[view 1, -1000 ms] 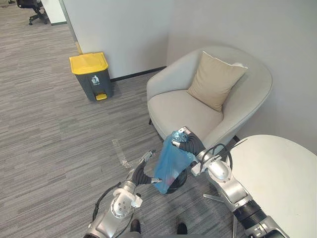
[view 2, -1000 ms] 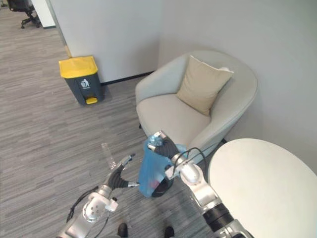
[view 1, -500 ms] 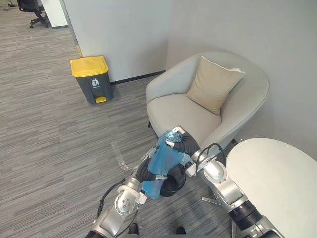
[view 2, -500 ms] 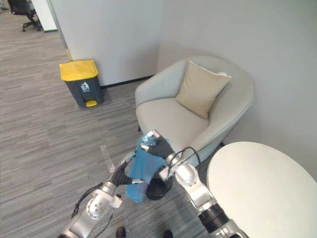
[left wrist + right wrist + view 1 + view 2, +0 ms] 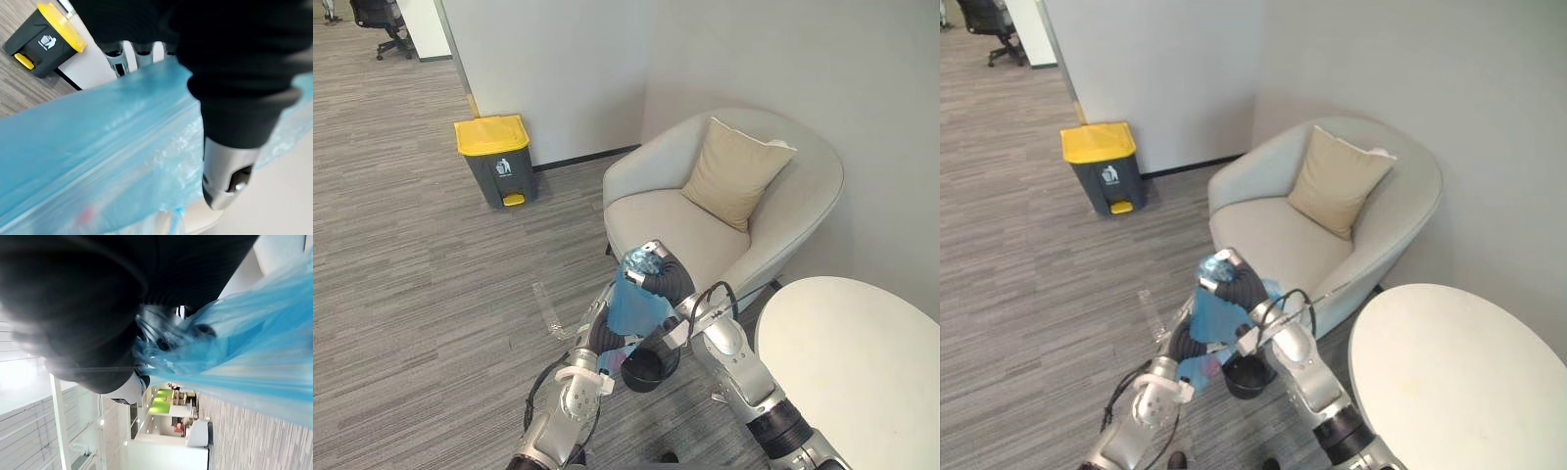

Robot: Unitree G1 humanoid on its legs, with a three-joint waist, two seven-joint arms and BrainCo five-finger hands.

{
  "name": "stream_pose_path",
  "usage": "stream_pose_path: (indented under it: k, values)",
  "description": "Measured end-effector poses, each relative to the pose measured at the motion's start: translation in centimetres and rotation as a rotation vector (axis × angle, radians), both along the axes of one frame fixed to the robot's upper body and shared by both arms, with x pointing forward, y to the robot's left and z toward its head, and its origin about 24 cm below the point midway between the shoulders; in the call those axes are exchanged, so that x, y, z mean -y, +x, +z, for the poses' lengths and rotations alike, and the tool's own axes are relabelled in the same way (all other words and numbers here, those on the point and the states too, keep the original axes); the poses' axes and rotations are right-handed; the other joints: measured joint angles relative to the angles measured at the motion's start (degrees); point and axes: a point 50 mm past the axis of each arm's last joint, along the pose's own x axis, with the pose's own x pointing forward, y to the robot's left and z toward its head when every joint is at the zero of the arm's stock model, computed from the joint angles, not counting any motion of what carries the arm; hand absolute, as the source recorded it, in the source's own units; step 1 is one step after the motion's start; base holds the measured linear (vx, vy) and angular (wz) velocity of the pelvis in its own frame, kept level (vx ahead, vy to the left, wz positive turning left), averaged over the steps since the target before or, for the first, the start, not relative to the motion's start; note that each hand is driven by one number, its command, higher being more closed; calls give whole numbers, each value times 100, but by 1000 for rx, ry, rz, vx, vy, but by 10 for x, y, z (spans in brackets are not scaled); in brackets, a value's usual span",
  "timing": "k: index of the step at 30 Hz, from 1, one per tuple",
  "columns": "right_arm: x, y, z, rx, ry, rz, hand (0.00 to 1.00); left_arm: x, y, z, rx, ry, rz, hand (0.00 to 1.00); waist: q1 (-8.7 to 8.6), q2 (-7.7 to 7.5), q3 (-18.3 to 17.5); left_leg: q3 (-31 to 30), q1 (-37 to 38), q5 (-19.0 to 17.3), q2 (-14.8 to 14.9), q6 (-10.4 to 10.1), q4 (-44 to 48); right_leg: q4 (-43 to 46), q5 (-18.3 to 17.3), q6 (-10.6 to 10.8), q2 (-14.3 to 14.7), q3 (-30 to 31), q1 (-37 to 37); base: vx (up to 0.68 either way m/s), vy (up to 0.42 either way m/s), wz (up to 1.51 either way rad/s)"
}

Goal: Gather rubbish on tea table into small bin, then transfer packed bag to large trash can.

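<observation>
1. We take this for an office lounge corner: grey striped carpet (image 5: 401, 284) runs wall to wall.
2. We see a black swivel chair (image 5: 378, 20) far off on that carpet.
3. A pale armchair (image 5: 671, 220) with a tan cushion (image 5: 732, 174) sits beside a round white table (image 5: 862, 362).
4. A yellow-lidded pedal bin (image 5: 495, 159) stands against the plain white wall (image 5: 548, 69).

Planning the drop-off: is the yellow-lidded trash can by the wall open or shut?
Shut. The yellow lid lies flat on the grey trash can, with no gap showing along its front edge.
</observation>
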Motion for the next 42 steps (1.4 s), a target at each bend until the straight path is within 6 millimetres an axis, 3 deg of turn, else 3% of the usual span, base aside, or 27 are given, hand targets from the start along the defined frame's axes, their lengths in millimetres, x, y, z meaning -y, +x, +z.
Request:
stream_pose_path:
  k: [13,14,26,32,39,40,42]
  values:
    - [-30,-18,-13,-139,50,170,100,5,9,-11,-38,37,-22,0,-37,-36,-48,124,37,-57,68,-112,-1,-14,26,-37,59,132,-71,1,-2,-6]
    - [-31,-18,-13,-145,56,176,100,7,10,-10,-35,30,-28,100,-44,-33,-49,128,36,-53,70,-118,0,-22,32,-46,71,137,-73,0,0,0]
    - [-52,-32,-12,-144,46,327,100,12,23,-1,-18,-27,-22,100,-125,100,-138,133,31,-43,147,-137,4,-201,128,-138,184,199,-4,17,-14,-4]
    - [-52,-34,-13,-135,36,355,100,12,24,0,-33,-56,-29,100,-153,102,-136,134,46,-60,160,-158,4,-200,128,-138,195,210,2,0,0,0]
    - [-46,-46,-31,-100,-75,308,100,11,27,7,-31,-116,-20,100,-206,152,-110,134,88,-103,187,-215,3,-196,85,-130,201,214,43,0,0,0]
    - [-41,-45,-33,-72,-114,271,0,9,27,8,-32,-125,-11,100,-210,165,-105,134,88,-103,190,-214,3,-194,79,-129,202,213,43,0,0,0]
    - [-35,-44,-36,-29,-173,206,0,7,28,9,-29,-140,-2,100,-211,171,-102,135,88,-99,190,-206,3,-194,73,-125,202,213,43,0,0,0]
